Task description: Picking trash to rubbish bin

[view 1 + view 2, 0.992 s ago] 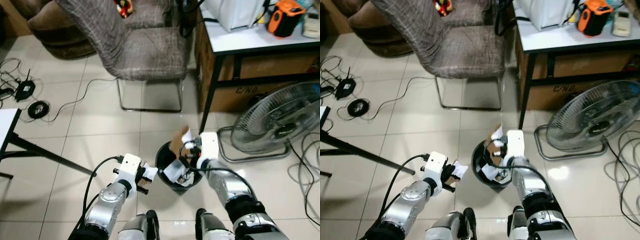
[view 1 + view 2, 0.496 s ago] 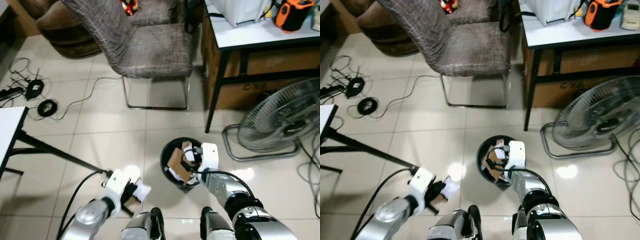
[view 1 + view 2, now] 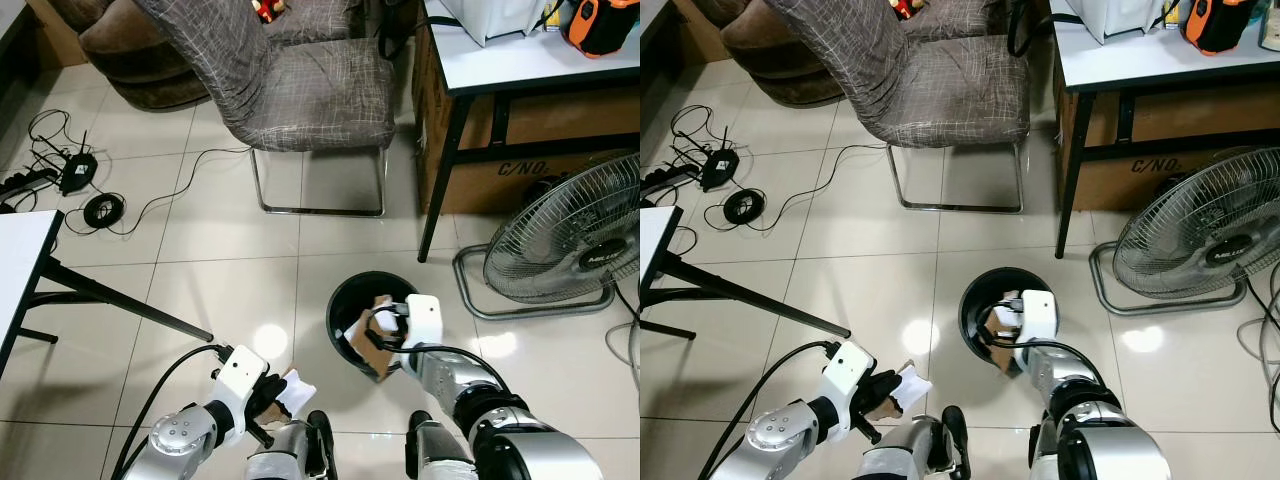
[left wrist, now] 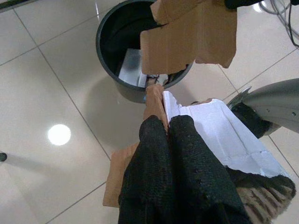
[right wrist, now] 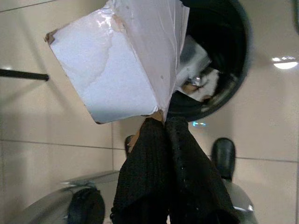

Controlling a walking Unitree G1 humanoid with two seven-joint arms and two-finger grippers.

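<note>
Over the last second the right gripper (image 3: 385, 325) has sunk to the bin (image 3: 345, 300) rim, jaws pinching cardboard (image 3: 372, 345) above it, near release, while the left gripper (image 3: 272, 395), drawn back, pinches a white scrap (image 3: 298, 393) beside the bin.

left tool (image 3: 281, 394) pulled back, bin (image 3: 350, 305) farther

bin (image 3: 345, 320) mouth blocked by cardboard (image 3: 372, 340)
</note>
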